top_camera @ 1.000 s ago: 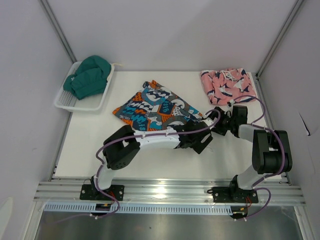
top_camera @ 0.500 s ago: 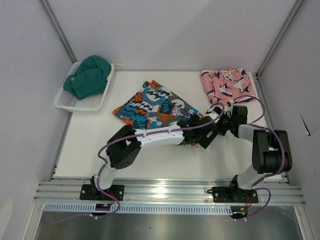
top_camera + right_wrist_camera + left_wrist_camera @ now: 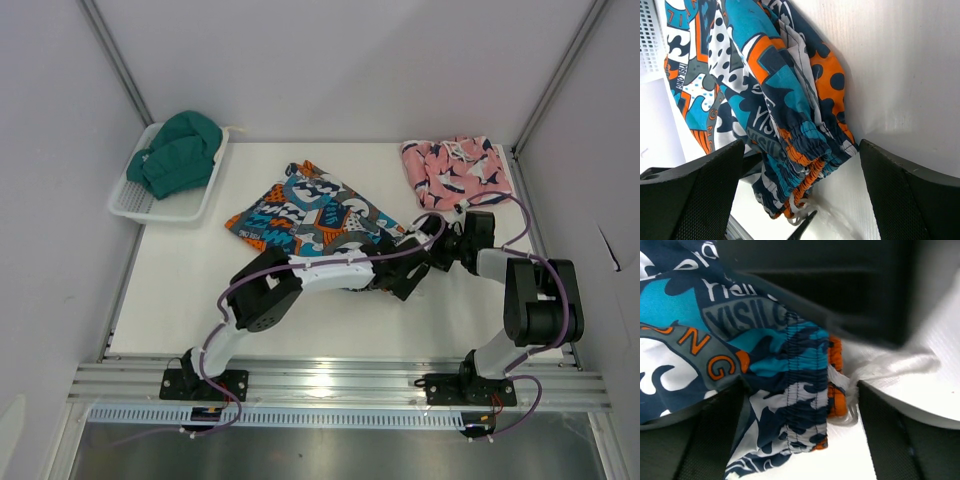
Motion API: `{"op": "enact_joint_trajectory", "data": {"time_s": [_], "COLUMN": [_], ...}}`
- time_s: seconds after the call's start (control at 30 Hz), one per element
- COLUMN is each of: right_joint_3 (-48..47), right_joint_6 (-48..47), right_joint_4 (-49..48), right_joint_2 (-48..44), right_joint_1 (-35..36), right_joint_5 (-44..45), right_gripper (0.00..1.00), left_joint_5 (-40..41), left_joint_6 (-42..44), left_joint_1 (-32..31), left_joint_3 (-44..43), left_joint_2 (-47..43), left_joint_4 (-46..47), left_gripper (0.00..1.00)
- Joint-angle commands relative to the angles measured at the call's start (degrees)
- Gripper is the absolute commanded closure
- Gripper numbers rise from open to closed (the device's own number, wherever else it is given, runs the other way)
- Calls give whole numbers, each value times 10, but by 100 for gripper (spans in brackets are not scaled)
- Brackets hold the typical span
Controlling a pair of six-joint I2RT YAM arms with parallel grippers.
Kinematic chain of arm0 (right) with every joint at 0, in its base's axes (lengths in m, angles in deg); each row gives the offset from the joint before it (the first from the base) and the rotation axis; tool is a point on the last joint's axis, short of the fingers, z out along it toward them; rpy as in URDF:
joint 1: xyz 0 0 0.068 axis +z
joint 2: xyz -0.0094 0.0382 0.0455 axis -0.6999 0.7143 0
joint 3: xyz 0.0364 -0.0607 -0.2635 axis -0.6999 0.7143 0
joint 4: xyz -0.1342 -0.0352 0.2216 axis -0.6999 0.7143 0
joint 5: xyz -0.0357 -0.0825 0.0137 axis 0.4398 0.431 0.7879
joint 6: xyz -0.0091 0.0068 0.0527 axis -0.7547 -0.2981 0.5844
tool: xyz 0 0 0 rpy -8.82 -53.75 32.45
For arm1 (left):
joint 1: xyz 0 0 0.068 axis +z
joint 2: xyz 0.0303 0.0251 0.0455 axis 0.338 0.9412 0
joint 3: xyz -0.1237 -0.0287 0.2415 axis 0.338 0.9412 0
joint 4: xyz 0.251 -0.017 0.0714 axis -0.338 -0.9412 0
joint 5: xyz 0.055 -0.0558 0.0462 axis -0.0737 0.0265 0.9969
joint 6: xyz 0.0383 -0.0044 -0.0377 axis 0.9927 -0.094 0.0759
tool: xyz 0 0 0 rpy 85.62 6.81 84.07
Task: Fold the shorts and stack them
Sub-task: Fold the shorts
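Top external view is showing the patchwork shorts (image 3: 305, 212) lying spread and slightly crumpled in the middle of the white counter (image 3: 190, 290), their teal, orange and navy print facing up. The pink shorts (image 3: 458, 170) with the navy-and-white shark print and white drawstring are sitting bunched at the far right corner, well apart from the first pair. A white basket (image 3: 150, 208) at the far left is holding a green cloth (image 3: 180, 150).

Both arms are meeting at the near right corner of the patchwork shorts. The left gripper (image 3: 800, 407) is standing wide apart with the gathered elastic waistband lying between its fingers (image 3: 690, 440), not pinched. The right gripper (image 3: 800, 172) is likewise spread wide, hovering over the same waistband edge and grasping nothing.

Compared with a second ago, the left arm's elbow is sitting further right and its gripper is pushed further in over the shorts' corner, while the right arm and both pairs of shorts are staying where they were.
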Motion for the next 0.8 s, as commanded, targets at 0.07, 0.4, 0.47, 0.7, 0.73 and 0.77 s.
{"op": "enact_joint_trajectory", "data": {"time_s": [0.07, 0.4, 0.47, 0.7, 0.73, 0.77], "right_joint_3": [14, 39, 40, 33, 29, 24], "right_joint_6": [8, 23, 19, 17, 18, 18], "right_joint_4": [-9, -18, -18, -27, -26, -21], "right_joint_2": [6, -13, -14, -7, -5, -1], "right_joint_1": [0, 10, 10, 10, 10, 10], "right_joint_5": [-12, -19, -12, -10, -8, -7], "right_gripper": [3, 1, 1, 1, 1, 0], "left_joint_5": [-61, -113, -115, -128, -140, -145], "left_joint_6": [-11, -10, -7, -8, -10, -11], "left_joint_1": [25, 37, 37, 44, 44, 46], "left_joint_3": [40, 94, 94, 99, 100, 100], "left_joint_2": [-10, -36, -35, -40, -41, -41], "left_joint_4": [39, 98, 97, 89, 87, 86], "left_gripper": [23, 48, 52, 52, 52, 52]}}
